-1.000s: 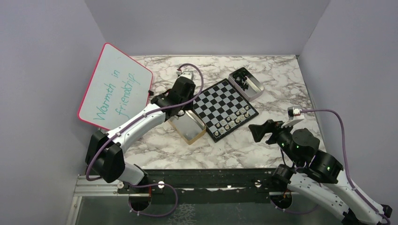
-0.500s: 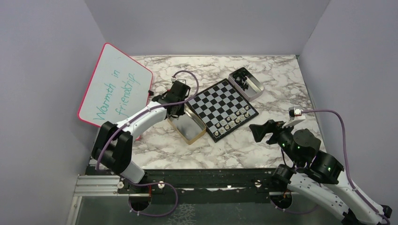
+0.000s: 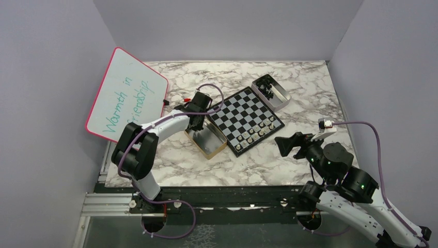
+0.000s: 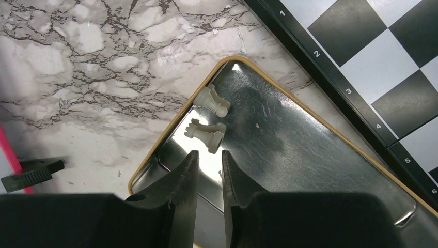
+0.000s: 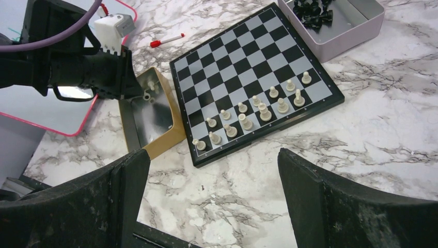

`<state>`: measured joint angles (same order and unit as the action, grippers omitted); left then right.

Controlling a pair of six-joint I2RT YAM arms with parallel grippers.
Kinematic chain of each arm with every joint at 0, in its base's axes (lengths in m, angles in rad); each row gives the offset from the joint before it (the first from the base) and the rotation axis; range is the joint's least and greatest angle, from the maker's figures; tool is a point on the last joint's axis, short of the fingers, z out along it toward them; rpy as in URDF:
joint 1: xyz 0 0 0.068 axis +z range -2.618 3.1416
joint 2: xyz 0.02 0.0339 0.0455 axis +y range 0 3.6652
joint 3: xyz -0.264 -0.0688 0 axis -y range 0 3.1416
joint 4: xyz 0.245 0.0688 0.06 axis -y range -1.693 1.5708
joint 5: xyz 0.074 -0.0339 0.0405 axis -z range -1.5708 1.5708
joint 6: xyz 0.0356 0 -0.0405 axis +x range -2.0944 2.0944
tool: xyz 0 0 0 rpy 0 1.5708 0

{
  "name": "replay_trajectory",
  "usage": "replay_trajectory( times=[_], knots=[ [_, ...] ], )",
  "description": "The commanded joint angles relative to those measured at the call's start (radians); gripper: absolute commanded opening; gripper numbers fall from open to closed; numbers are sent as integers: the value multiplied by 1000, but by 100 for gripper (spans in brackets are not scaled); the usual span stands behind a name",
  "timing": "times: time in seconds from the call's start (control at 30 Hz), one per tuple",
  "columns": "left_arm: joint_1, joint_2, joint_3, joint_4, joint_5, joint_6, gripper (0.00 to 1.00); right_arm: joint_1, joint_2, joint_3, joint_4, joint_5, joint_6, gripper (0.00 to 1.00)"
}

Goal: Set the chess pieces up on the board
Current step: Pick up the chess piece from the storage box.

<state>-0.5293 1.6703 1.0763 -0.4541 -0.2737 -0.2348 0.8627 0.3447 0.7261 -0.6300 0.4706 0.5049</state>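
Two whitish chess pieces (image 4: 206,134) lie on their sides in the far left corner of a gold-rimmed metal tin (image 4: 310,155). My left gripper (image 4: 209,153) hangs just short of the nearer one, its jaws a narrow gap apart with nothing between them. Beside the tin lies the board (image 3: 243,111), with several whitish pieces (image 5: 248,116) standing along its near rows. Black pieces (image 5: 312,13) sit in a grey tin (image 3: 271,90) beyond the board. My right gripper (image 5: 214,160) stands wide open over bare marble near the board's front edge.
A pink-framed whiteboard (image 3: 126,95) leans at the back left, close to my left arm. A red marker (image 5: 166,40) lies on the marble behind the gold tin. Walls close in the table on three sides.
My left gripper has drawn back and down toward the gold tin's left corner, and its jaws have narrowed. The right arm has stayed put.
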Motion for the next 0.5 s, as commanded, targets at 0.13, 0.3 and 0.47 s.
replay_trajectory(
  times=[0.13,0.3,0.47],
  knots=[
    [11,43,20,37,34,60,22,4,-27,-4,14,36,-2,99],
    [11,57,22,36,39,67,21,4,-32,-4,17,37,-3,99],
    [11,70,25,41,57,85,20,4,-32,0,15,38,-6,99]
  ],
)
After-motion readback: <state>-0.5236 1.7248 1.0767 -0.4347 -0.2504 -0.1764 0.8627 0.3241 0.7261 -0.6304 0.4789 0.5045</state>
